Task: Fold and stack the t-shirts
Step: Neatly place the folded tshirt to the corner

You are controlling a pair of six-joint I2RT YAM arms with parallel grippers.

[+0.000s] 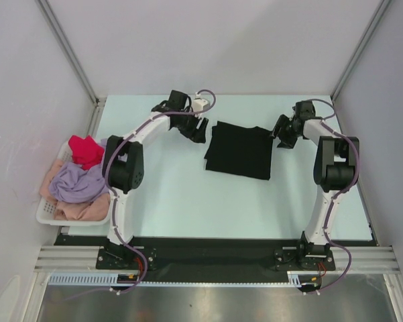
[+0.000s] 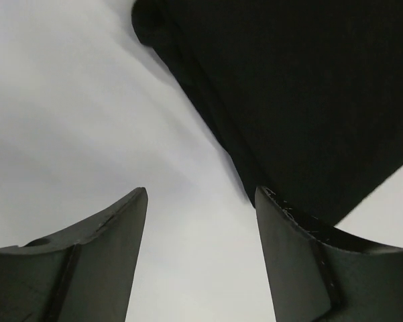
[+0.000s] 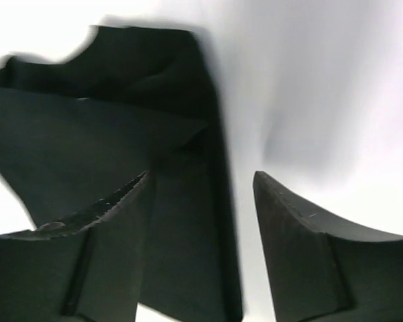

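While the black shirt (image 1: 240,151) lies folded at the counter's (image 1: 181,194) far middle, left pincer (image 1: 196,131) and right pincer (image 1: 283,137) stand apart, empty, flanking its far corners. Likely another fold: grip both layers evenly, keep edges square. Other shirts (image 1: 77,181) sit in basket (image 1: 47,213), left.

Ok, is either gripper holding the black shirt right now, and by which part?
Neither. The left gripper and the right gripper both stand open, one at each side of the black t-shirt, pinching no cloth.
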